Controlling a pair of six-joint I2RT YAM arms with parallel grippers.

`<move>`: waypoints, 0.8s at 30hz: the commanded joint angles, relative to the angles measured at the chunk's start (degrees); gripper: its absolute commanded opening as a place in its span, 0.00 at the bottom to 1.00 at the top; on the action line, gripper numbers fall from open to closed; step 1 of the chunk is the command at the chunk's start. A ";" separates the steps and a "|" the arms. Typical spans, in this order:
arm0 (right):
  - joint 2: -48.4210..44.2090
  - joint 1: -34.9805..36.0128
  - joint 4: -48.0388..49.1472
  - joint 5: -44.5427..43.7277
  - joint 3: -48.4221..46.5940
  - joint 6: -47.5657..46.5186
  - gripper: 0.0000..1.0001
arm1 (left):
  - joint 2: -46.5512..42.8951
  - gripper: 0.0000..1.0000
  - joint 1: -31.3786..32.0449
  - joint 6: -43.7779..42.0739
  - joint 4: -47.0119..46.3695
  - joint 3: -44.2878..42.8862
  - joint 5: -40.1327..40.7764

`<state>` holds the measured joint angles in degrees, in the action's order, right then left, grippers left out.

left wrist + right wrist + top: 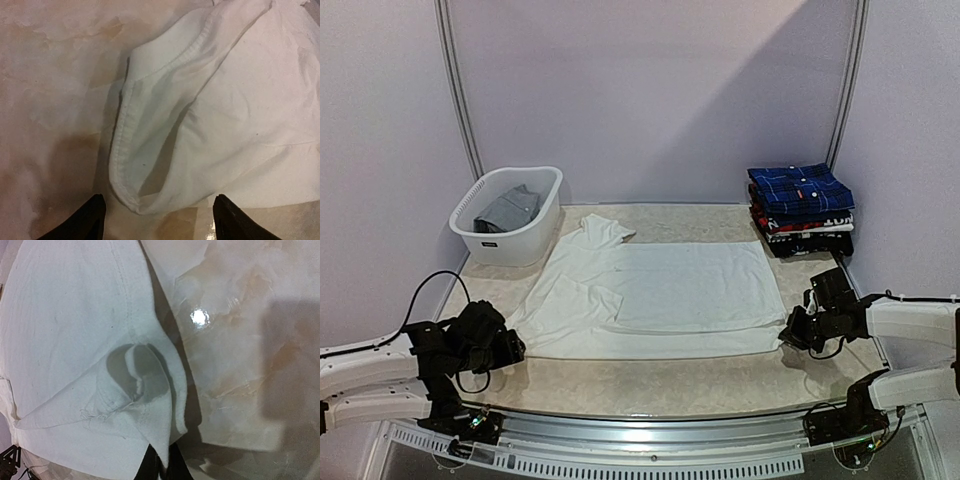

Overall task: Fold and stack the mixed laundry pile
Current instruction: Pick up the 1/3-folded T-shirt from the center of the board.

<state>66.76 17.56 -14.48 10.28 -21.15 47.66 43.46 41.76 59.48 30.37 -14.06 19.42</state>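
A plain white shirt (660, 290) lies spread flat on the marble table, collar towards the basket. My right gripper (790, 335) is shut on the shirt's near right corner (150, 430), which stands folded up between the dark fingers (150, 467). My left gripper (510, 345) sits at the shirt's near left end, open. In the left wrist view the collar lies just ahead of the gap between its fingertips (92, 220), untouched. A grey garment (510, 208) lies in the basket. A dark blue plaid shirt (800, 188) tops a folded stack.
A white slotted basket (535, 245) stands at the back left. The folded stack (808, 232) sits at the back right against the wall. Bare marble table (670, 375) runs along the near edge, in front of a metal rail.
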 commanded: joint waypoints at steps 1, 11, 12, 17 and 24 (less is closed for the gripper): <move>0.91 -0.13 -3.80 -0.09 2.07 -0.29 0.04 | 4.07 0.73 -0.76 0.08 -0.97 0.79 1.94; 1.85 -0.07 -2.47 0.20 1.99 -0.20 0.00 | 11.68 0.21 -1.36 -3.85 -16.68 3.03 1.17; 2.03 -0.07 -2.14 0.37 1.87 -0.13 0.00 | 11.85 0.12 -1.45 -4.23 -17.16 2.89 1.34; 4.99 -0.10 -3.27 1.77 -2.02 -0.73 0.00 | 11.77 0.00 -2.17 -7.63 -16.61 -0.78 1.57; 1.85 -0.07 -19.28 -2.58 -14.61 -4.99 0.00 | 3.97 0.00 -2.73 -9.90 -2.65 -9.33 2.58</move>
<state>73.38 17.56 -21.91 12.62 -31.24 45.28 53.32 39.70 50.98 19.09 -19.40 20.82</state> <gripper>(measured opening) 0.040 0.028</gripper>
